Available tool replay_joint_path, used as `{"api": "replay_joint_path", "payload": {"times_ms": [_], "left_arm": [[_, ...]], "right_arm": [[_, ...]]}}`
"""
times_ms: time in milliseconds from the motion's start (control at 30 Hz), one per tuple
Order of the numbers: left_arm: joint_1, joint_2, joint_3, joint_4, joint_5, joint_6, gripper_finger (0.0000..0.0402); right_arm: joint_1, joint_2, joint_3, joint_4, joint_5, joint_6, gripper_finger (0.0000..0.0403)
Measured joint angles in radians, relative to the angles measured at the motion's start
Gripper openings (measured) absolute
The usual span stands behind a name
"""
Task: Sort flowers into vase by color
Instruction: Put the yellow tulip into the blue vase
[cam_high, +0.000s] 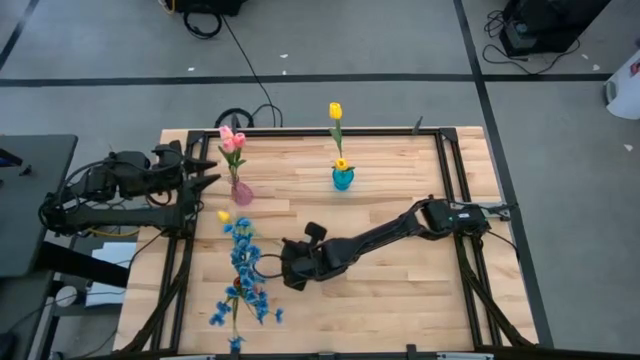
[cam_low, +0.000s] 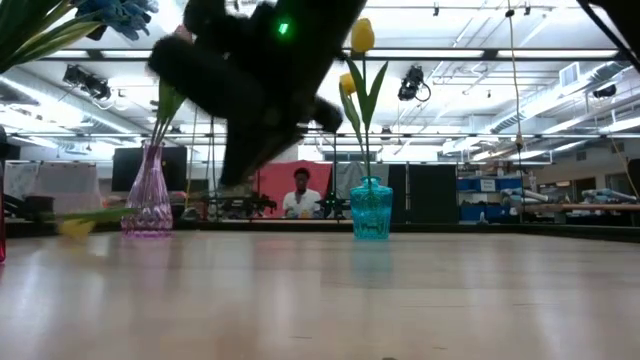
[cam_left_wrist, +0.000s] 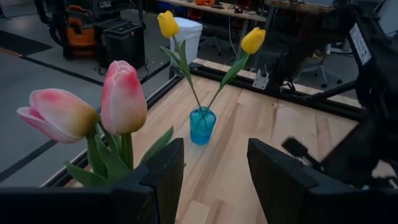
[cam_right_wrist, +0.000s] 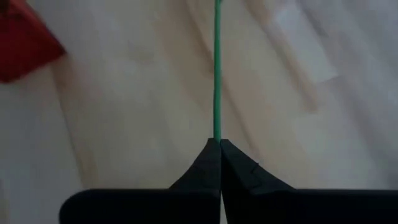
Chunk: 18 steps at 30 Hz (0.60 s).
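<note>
A pink glass vase (cam_high: 241, 192) at the far left holds two pink tulips (cam_left_wrist: 118, 99). A blue vase (cam_high: 343, 178) at the far middle holds two yellow tulips (cam_left_wrist: 168, 23). One yellow tulip (cam_high: 224, 216) is held above the table by my right gripper, and blue blossom sprays (cam_high: 245, 268) stand in a red vase at the near left. My left gripper (cam_left_wrist: 214, 180) hovers open beside the pink tulips with nothing between its fingers. My right gripper (cam_high: 285, 270) is by the blue sprays, shut on a thin green stem (cam_right_wrist: 217, 74). My right gripper pinches the green stem (cam_right_wrist: 217, 127) between the free ends of its two fingers (cam_right_wrist: 239, 168). It comes slanting down from the table's right side. The stem runs straight on beyond the fingertips. Its flower lies outside the wrist view, but the other views show it is the yellow tulip.
Black frame rails (cam_high: 447, 180) run around the wooden table. A red object (cam_right_wrist: 25, 43) sits on the wood beside the held stem. In the low view a person (cam_low: 300, 195) sits in the room beyond the table's far edge.
</note>
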Motion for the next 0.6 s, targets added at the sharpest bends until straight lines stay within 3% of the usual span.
{"api": "replay_joint_path", "payload": {"times_ms": [600], "left_arm": [[0.000,0.000,0.000,-0.011,0.031,0.000,0.0183]], "right_arm": [[0.023,-0.256,0.000,-0.253,0.022,-0.017,0.0007]]}}
